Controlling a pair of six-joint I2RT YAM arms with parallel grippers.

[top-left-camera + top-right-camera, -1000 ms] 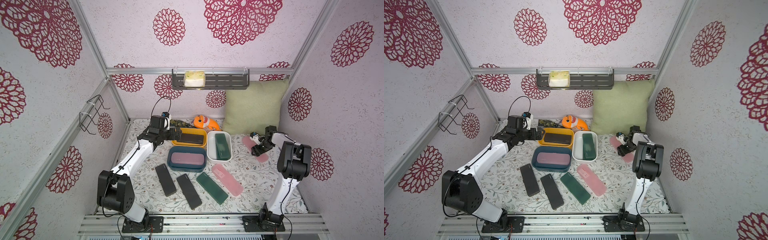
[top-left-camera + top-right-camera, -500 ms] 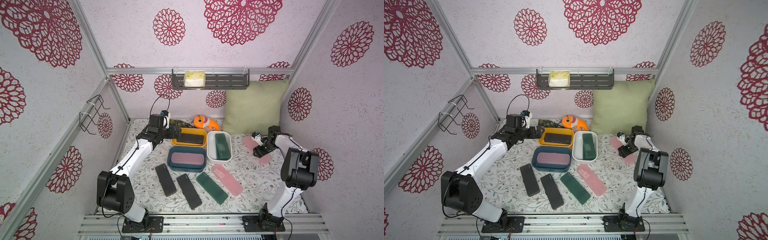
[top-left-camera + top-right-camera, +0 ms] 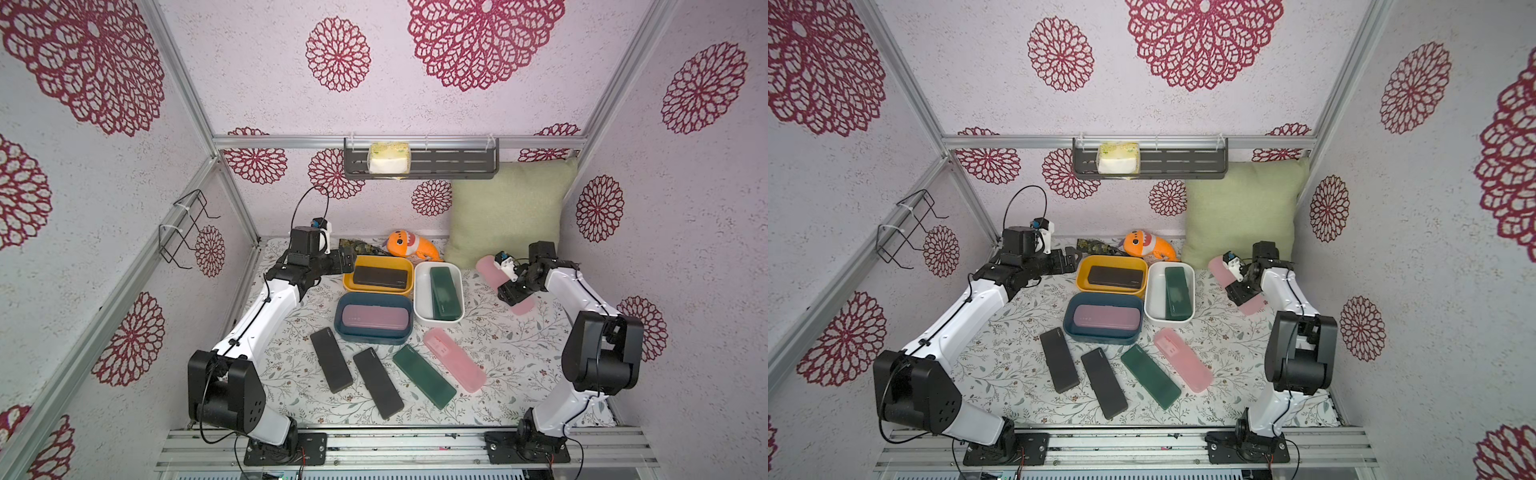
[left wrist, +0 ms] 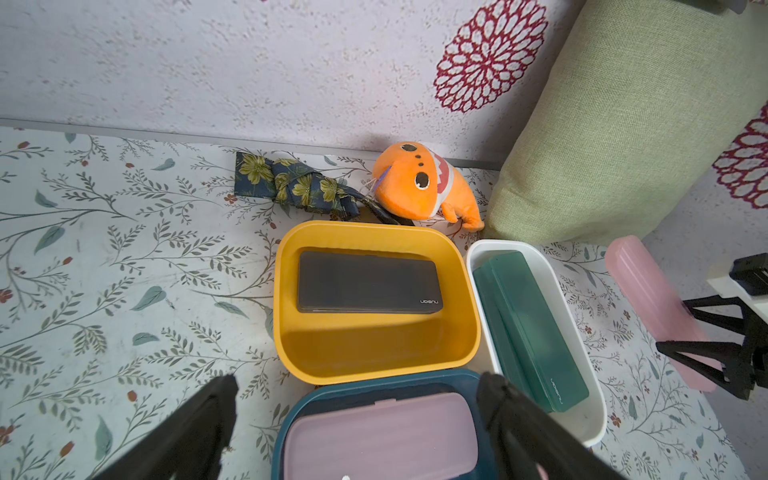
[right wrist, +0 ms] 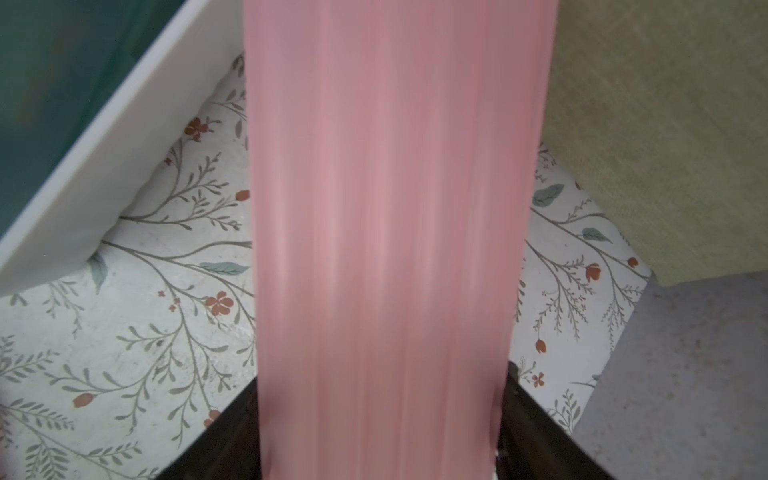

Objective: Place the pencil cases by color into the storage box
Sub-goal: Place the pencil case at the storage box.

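walls [image 3: 257, 95] are pale lilac with big crimson flower medallions, tablecloth [image 3: 498, 345] white with grey-green sprigs and tiny red blooms. 3 tubs: yellow tub [image 3: 348, 277], navy tub [image 3: 338, 318], white tub [image 3: 419, 291], with a black case [image 3: 380, 277], pink case [image 3: 374, 321] and dark green case [image 3: 444, 293] inside. Orange plush fish [image 3: 405, 246], sage cushion [image 3: 505, 216].

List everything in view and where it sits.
Black cases: three; one in yellow tub, two on mat.
Green cases: three; two in white tub, one on mat.
Pink cases: three; blue tub, mat, one gripped.
Plush toy: one, orange, back.
Cloth: one, floral, back.
Cushion: one, green, back corner.
Shelf: one, dark, back wall, holds pale pack.
Wire rack: one, black, side wall.
Left pincer: open, by yellow tub.
Right pincer: shut on pink case.
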